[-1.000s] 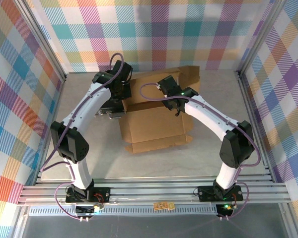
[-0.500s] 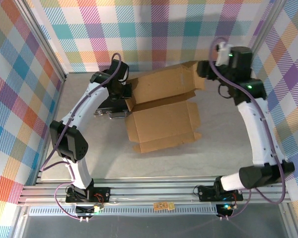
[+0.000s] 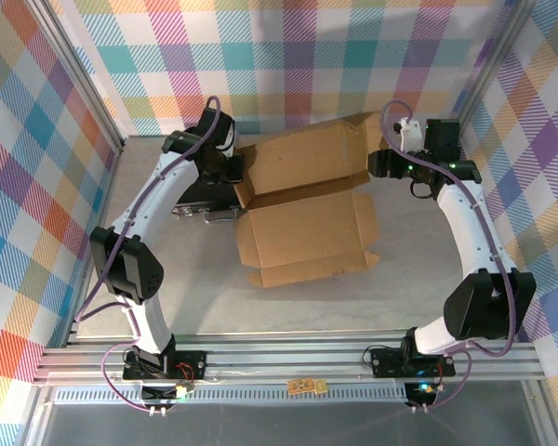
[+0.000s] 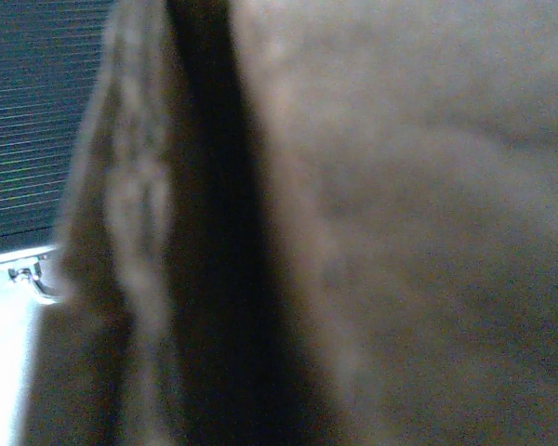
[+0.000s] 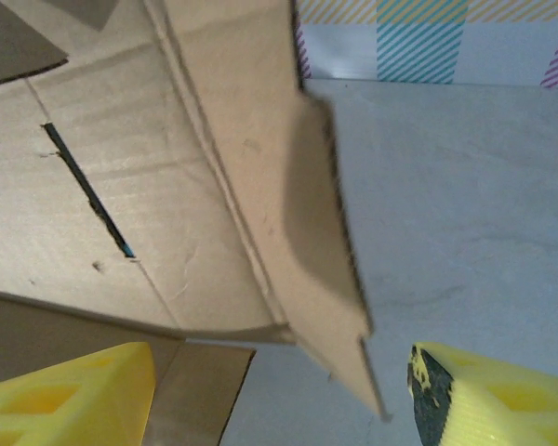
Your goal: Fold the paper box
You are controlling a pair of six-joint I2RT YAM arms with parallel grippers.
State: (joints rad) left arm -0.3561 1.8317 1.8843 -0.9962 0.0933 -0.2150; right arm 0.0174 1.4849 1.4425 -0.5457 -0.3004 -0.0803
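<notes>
We are assessing the fold at an early stage. The paper box (image 3: 302, 228) is lying near the middle of the surface (image 3: 409, 297), towards the far side, and is reading as an open die-cut sheet rather than a closed mailer.

Completed, as far as we are seeing:
- The rear panel (image 3: 307, 158) is standing tilted up along its crease, leaning towards the back wall.
- The main panel is lying flat on the surface.

Outstanding, in our judgement:
- The narrow front flap (image 3: 307, 269) and the right side flap (image 3: 363, 216) are lying nearly flat and are not yet raised.
- No walls are locking together, and the lid is not closed over the base.

The left end effector (image 3: 234, 172) is sitting at the left edge of the box beside the crease, with its fingers pressed together. Its wrist view is showing blurred cardboard very close, with a black case (image 4: 37, 111) beyond. We cannot tell whether cardboard is caught between the fingers.

The right end effector (image 5: 279, 381) is positioned at the far right corner of the raised panel. Its yellow fingers (image 5: 74, 395) are spread wide, holding nothing, with the flap edge hanging just ahead of the gap.
</notes>
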